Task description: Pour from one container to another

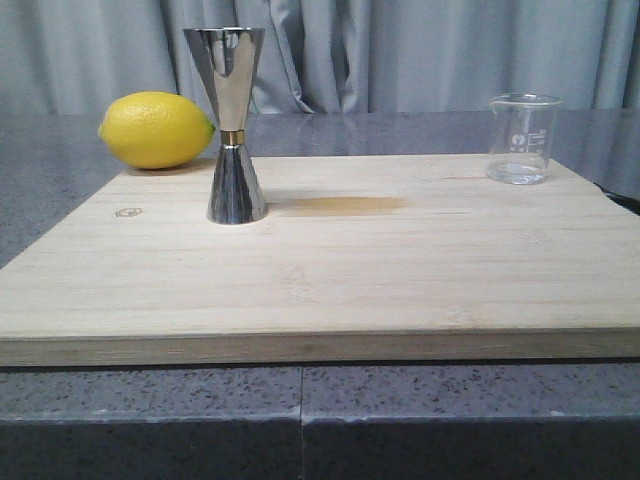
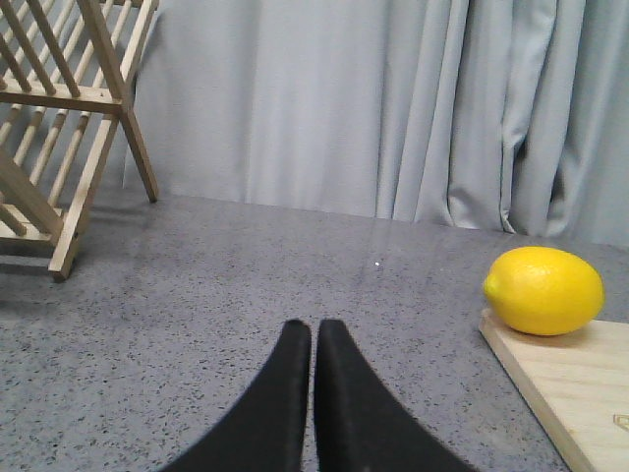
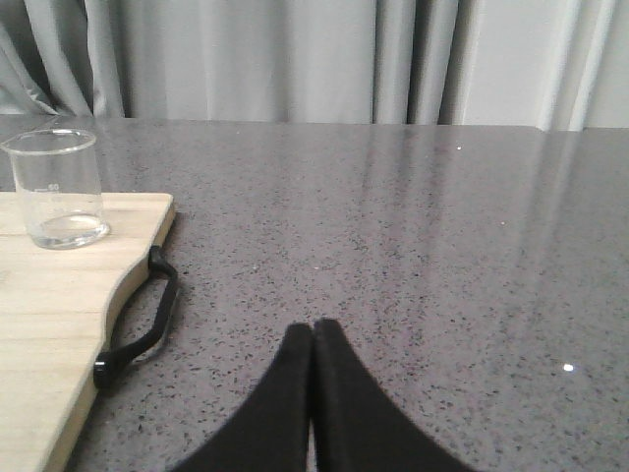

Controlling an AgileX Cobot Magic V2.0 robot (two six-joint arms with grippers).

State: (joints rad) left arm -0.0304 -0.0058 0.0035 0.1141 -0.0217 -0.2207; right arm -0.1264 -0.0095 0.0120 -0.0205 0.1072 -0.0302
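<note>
- Front view, nearest: speckled grey worktop (image 1: 150,400) edge, then a pale wooden cutting board (image 1: 330,270) lying flat on it.
- Steel jigger (image 1: 229,125) stands upright on the board, left of centre, gold band at its narrow waist. Brownish smear (image 1: 340,206) on the board just beside its base, to the right.
- Glass beaker (image 1: 522,138) stands upright at the board's far right corner, well apart from the jigger. White printed marks on its side; a little clear liquid seems to sit at the bottom, hard to be sure.
- Lemon (image 1: 157,130) rests at the board's far left corner, behind and left of the jigger; can't tell whether it sits on the worktop or the board edge.
- Left gripper (image 2: 314,339): jaws clenched, fingertips together, nothing between them. Hovers over bare worktop left of the board, lemon off to its side, wooden rack (image 2: 69,118) further back.
- Right gripper (image 3: 313,339): jaws clenched, holding nothing. Sits over bare worktop right of the board; beaker near that board corner, black strap handle (image 3: 147,324) on the board's edge.
- Grey curtain (image 1: 430,50) behind everything.
</note>
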